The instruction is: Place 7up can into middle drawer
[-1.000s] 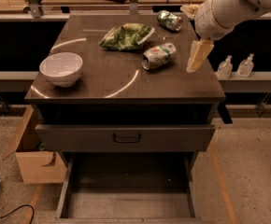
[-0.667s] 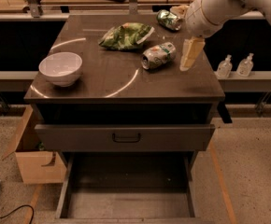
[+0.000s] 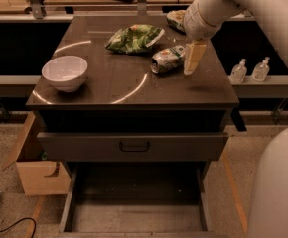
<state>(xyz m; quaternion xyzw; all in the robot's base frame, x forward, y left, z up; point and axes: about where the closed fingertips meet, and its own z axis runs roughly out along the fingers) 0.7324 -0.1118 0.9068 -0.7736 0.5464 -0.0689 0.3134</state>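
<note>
The 7up can (image 3: 165, 60) lies on its side on the dark cabinet top (image 3: 114, 90), right of the middle. My gripper (image 3: 193, 59) hangs from the white arm, points down, and stands just to the right of the can, close to its end; I cannot tell whether it touches. The middle drawer (image 3: 68, 202) is pulled out low at the front, and its bare floor holds nothing. Above it is a shut drawer front with a black loop handle (image 3: 134, 146).
A green chip bag (image 3: 134, 37) lies behind the can, and a darker green can (image 3: 175, 19) is partly hidden behind my arm. A white bowl (image 3: 64, 72) stands at the left. A cardboard box (image 3: 35, 175) sits on the floor left; two bottles (image 3: 250, 70) stand right.
My gripper has moved left and slightly toward the can, and now stands right beside its end. The can and the other things have not moved.
</note>
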